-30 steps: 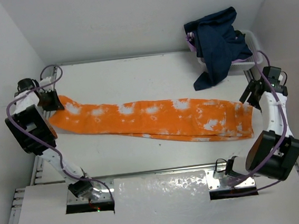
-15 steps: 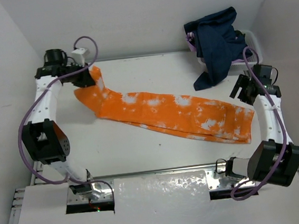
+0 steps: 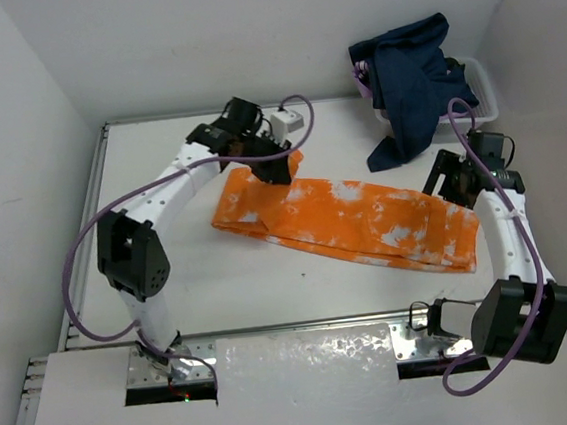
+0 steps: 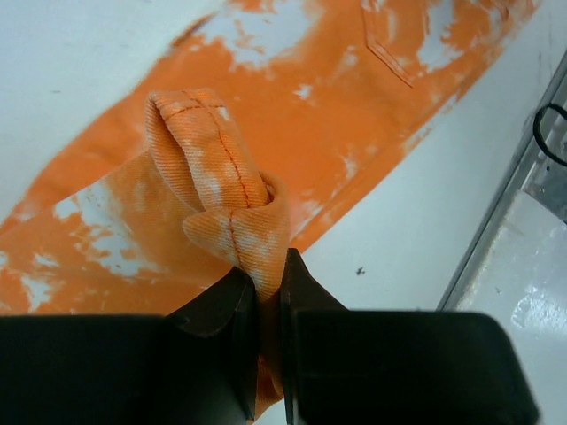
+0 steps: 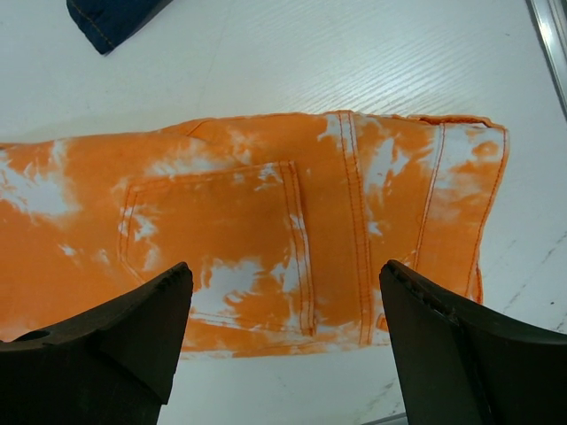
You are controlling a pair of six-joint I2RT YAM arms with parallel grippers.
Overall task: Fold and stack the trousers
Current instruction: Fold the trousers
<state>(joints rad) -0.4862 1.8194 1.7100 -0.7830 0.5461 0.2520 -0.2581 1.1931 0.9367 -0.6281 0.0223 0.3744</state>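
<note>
Lying on white table (image 3: 230,283), orange trousers (image 3: 385,225); white walls (image 3: 246,35) around.

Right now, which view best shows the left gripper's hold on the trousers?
The left wrist view: close up, the left gripper is shut on the bunched leg end of the trousers. The top external view shows the whole garment, but the pinch is unclear. The right wrist view shows only the waist end.

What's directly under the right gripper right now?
The waist end of the trousers, back pocket up, lying flat below the open right gripper. The table beneath that cloth is covered.
</note>
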